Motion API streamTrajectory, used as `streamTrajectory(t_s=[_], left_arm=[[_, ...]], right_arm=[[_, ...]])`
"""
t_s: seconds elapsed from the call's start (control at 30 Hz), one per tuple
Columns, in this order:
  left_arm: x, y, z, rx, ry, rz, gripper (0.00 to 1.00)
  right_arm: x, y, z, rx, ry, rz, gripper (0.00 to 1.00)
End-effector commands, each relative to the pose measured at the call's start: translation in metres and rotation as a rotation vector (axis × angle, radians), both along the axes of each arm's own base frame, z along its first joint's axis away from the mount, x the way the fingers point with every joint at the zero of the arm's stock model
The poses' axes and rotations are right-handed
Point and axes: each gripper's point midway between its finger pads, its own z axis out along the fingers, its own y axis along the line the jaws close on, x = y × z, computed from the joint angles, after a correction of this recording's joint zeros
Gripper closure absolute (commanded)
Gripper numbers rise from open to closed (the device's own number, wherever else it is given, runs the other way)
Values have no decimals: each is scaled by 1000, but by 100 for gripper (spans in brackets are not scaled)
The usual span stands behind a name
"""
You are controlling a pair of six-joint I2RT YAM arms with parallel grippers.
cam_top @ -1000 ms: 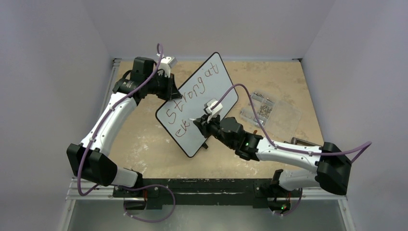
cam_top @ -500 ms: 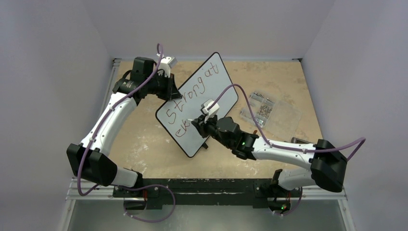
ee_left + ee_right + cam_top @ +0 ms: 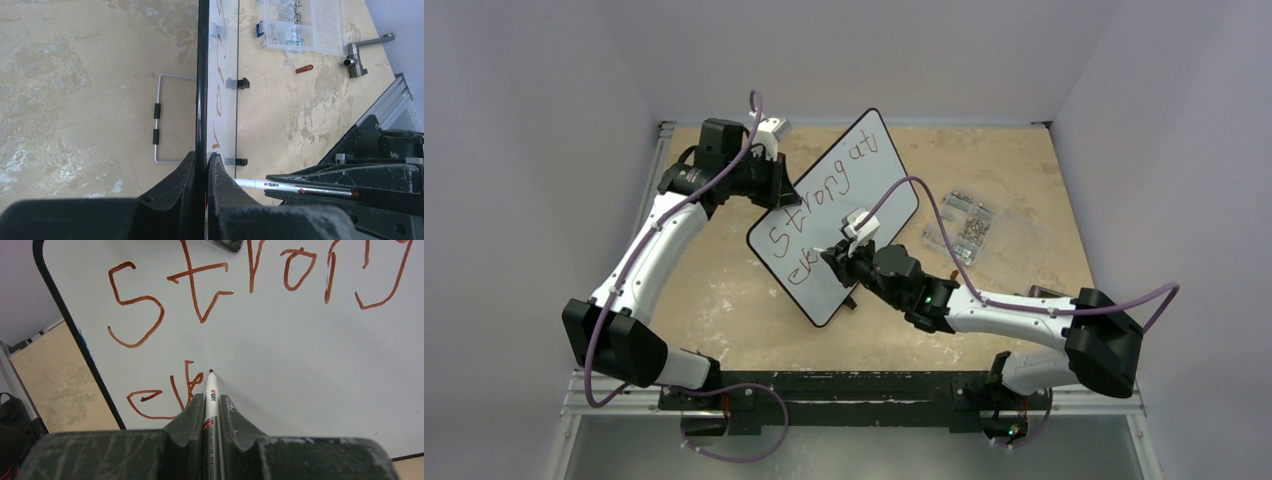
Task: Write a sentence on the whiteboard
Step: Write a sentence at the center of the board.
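The whiteboard (image 3: 864, 190) stands tilted on the table with its black rim clamped by my left gripper (image 3: 774, 178), which is shut on the board's edge (image 3: 202, 100). The sentence (image 3: 819, 200) reads "Strong at" in reddish-brown letters, with "ek" below (image 3: 165, 395). My right gripper (image 3: 836, 255) is shut on the red-and-white marker pen (image 3: 211, 390). The pen's tip sits at the board surface just right of the "k". The pen also shows in the left wrist view (image 3: 280, 187).
A clear plastic box of metal bits (image 3: 979, 232) lies right of the board. A red pen cap (image 3: 303, 69) and a metal T-piece (image 3: 357, 55) lie on the table. A wire stand (image 3: 162, 120) sits behind the board.
My right gripper has barely moved, keeping the pen's tip to the board beside the "k". The left arm and the board have not moved.
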Motion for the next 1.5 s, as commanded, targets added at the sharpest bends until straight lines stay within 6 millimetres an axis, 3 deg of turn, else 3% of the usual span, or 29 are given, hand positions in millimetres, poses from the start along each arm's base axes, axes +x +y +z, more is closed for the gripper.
streamTrajectory(t_s=[0.0, 0.23, 0.5, 1.07, 1.47], left_arm=[[14, 29, 2, 136, -98, 80, 100], [14, 29, 2, 135, -99, 80, 100], [14, 29, 2, 132, -99, 78, 100], [14, 28, 2, 132, -97, 77, 100], [14, 28, 2, 130, -98, 76, 100]], right_arm=[[1, -8, -15, -11, 20, -29, 100], [1, -16, -29, -44, 41, -52, 100], [-2, -19, -29, -39, 48, -47, 100], [3, 3, 15, 28, -4, -7, 100], [12, 7, 30, 21, -29, -34, 100]])
